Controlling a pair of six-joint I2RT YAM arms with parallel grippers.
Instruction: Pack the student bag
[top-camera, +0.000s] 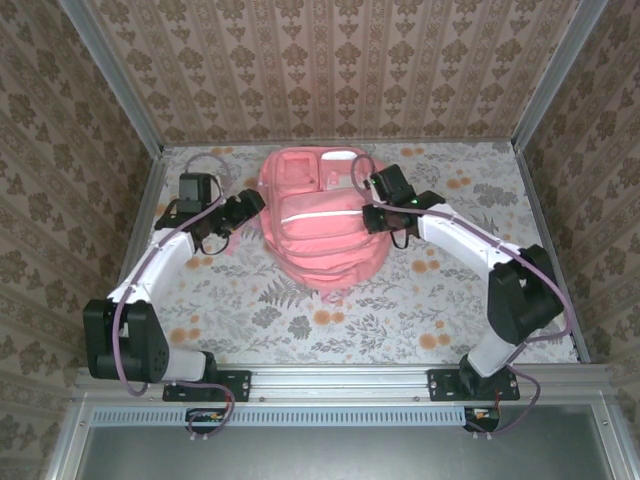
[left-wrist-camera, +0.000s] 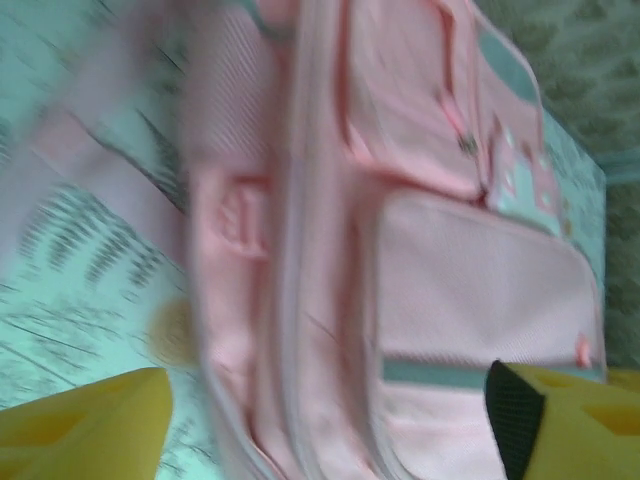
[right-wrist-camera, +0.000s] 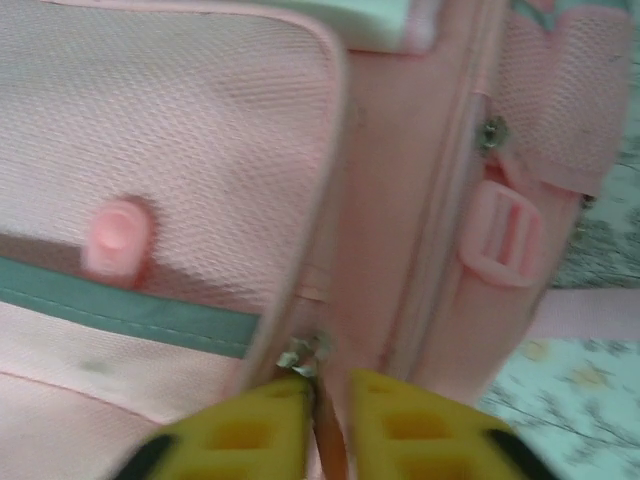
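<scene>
Lying on the floral table (top-camera: 250, 300), toward 12 o'clock in the top view, the student bag (top-camera: 320, 225) is recorded. Left gripper (top-camera: 254, 203): set at the bag's 9 o'clock, jaws held wide apart. Right gripper (right-wrist-camera: 328, 420): set at the bag's 3 o'clock, opening at a zip pull (right-wrist-camera: 329, 452).

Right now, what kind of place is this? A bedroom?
Probably a robot test booth, not a bedroom: wallpapered panels in a metal frame, a left arm and right arm bolted beside a flowery table, one pink student bag.
</scene>
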